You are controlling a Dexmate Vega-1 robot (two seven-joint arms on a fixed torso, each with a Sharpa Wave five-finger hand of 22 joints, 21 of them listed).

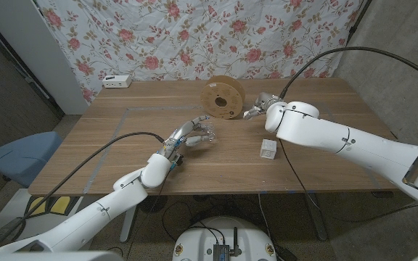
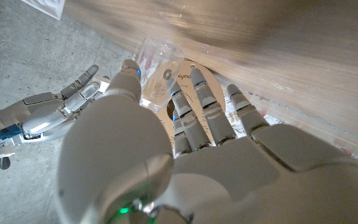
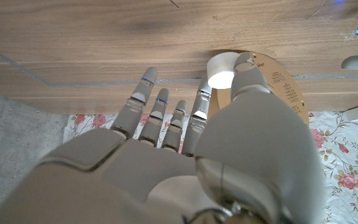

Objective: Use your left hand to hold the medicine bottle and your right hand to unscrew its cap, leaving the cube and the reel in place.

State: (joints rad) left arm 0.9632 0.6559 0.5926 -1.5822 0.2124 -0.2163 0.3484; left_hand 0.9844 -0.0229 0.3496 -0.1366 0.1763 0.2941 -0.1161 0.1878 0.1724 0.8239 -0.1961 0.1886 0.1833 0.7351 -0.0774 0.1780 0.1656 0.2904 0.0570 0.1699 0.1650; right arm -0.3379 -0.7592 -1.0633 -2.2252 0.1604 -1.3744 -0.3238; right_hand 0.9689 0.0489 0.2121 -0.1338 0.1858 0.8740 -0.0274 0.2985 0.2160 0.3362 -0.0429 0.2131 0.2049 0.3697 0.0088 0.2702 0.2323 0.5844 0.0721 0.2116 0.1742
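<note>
In the head view my left hand (image 1: 186, 139) grips a clear medicine bottle (image 1: 206, 135) near the table's middle. The left wrist view has the bottle (image 2: 156, 55) between the thumb and fingers of my left hand (image 2: 185, 143), its mouth blurred. My right hand (image 1: 258, 109) is up beside the tan reel (image 1: 223, 100), well apart from the bottle. In the right wrist view my right hand (image 3: 185, 155) pinches a round white cap (image 3: 219, 71) between thumb and a finger, with the reel (image 3: 284, 84) behind it. A white cube (image 1: 268, 149) sits on the table under my right forearm.
A small white device (image 1: 117, 81) lies at the table's far left corner. A blue chair (image 1: 22, 156) stands off the table's left side, and a floral cloth (image 1: 194, 36) hangs behind. My right hand (image 2: 45, 112) also appears in the left wrist view.
</note>
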